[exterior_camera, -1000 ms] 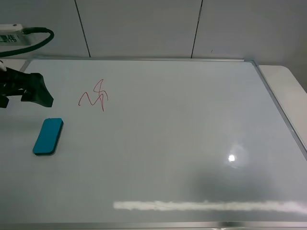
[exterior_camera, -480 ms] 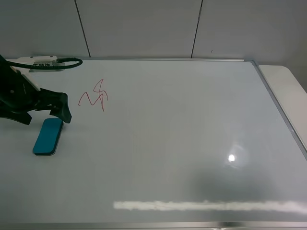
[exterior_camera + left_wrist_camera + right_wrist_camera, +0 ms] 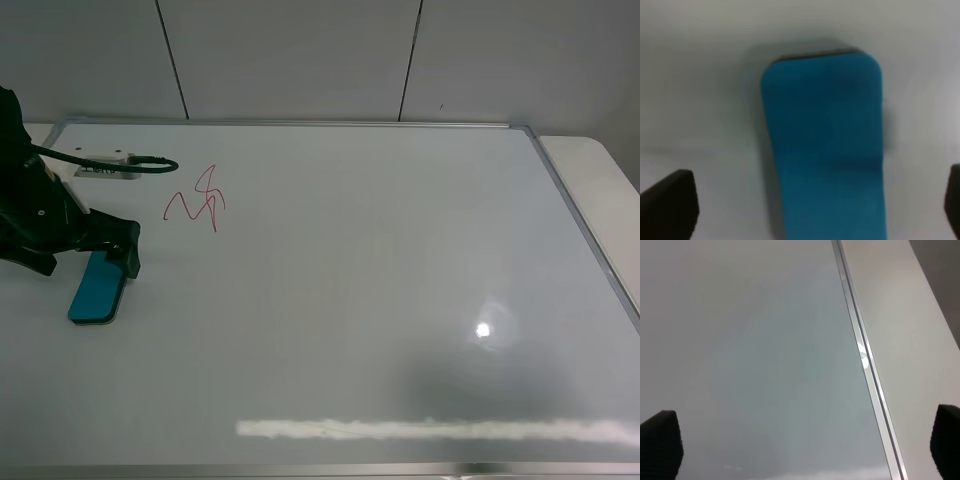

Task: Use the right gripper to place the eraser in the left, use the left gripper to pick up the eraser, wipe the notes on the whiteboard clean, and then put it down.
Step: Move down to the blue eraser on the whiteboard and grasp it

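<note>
The blue eraser (image 3: 95, 298) lies flat on the whiteboard (image 3: 380, 250) at the left, just below and left of the red scribble (image 3: 196, 205). My left gripper (image 3: 88, 263) is open and low over the eraser's far end, one finger on each side of it. In the left wrist view the eraser (image 3: 825, 140) fills the middle, and the fingertips (image 3: 667, 205) stand well apart on either side of it. My right gripper (image 3: 802, 445) is open and empty over bare board near the right frame. It does not show in the exterior high view.
The whiteboard's metal frame (image 3: 575, 215) runs along the right side, with a strip of pale table (image 3: 605, 185) beyond it. The frame (image 3: 862, 357) also shows in the right wrist view. A white unit with a black cable (image 3: 110, 163) rides on the left arm. A grey panelled wall stands behind.
My left arm has swung in from the far left and come down over the eraser's far end, fingers open on either side of it. The eraser and the scribble have not moved.
</note>
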